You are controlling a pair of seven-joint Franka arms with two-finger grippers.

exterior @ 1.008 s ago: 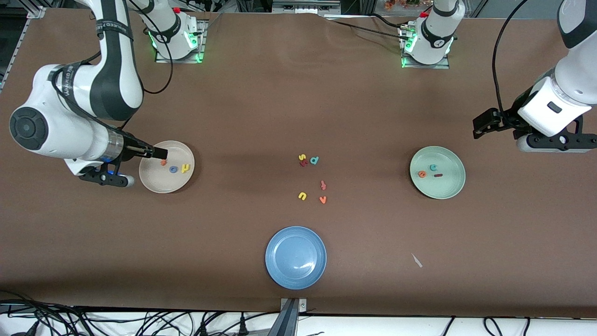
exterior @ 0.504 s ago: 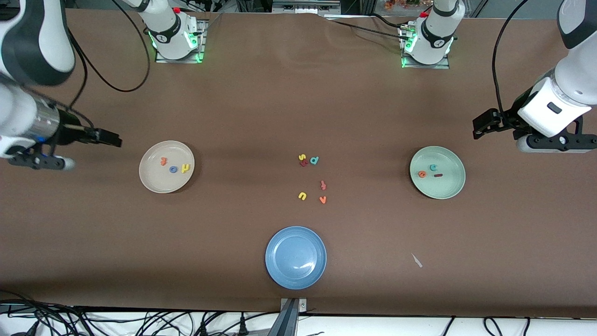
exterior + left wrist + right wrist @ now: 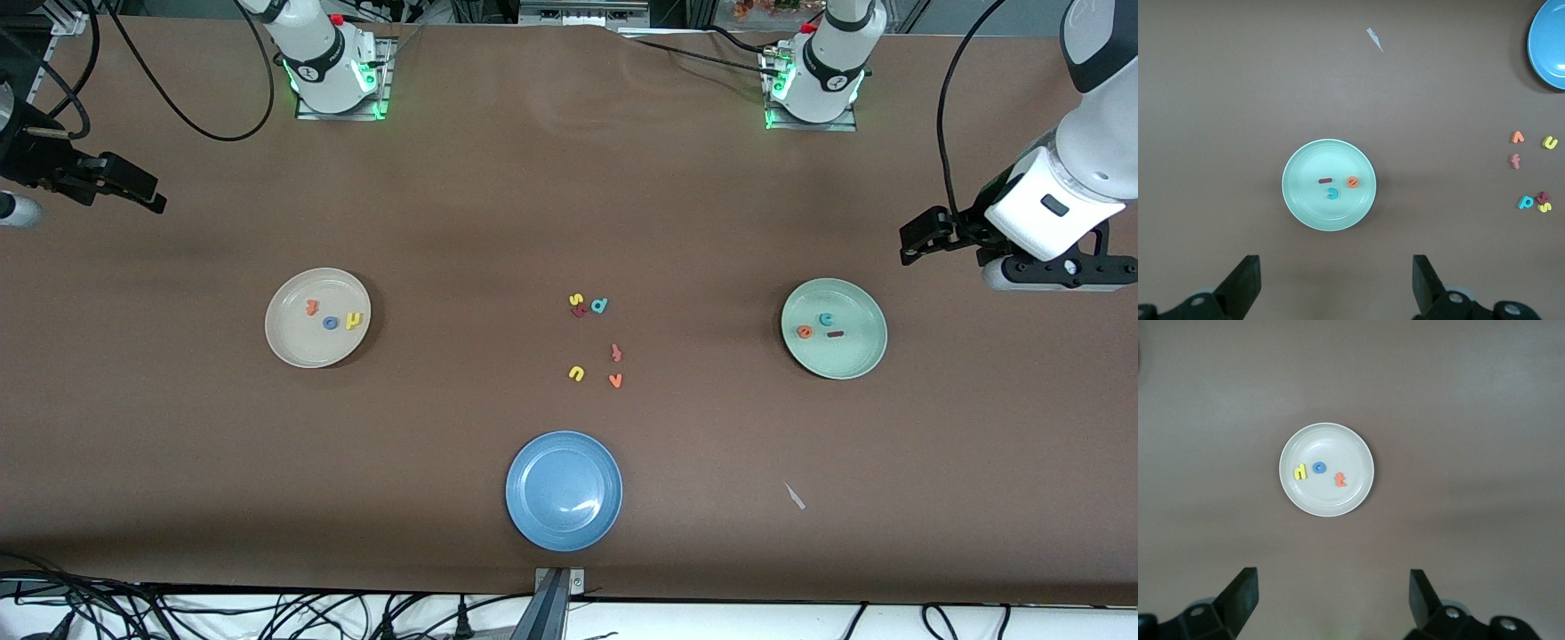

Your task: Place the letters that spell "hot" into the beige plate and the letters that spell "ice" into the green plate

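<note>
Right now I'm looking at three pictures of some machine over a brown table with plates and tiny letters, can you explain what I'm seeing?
These are two robot arms at a table. The wide picture looks down from across the table; the other two come from cameras on each arm's wrist.

The right claw is open and empty, up at its end of the table. The left claw is open and empty beside the green plate.

The beige plate holds a yellow h, a blue o and an orange t. The green plate holds an orange e, a teal c and a dark red i.

Spare letters lie mid-table, and a blue plate sits nearer the camera.
</note>
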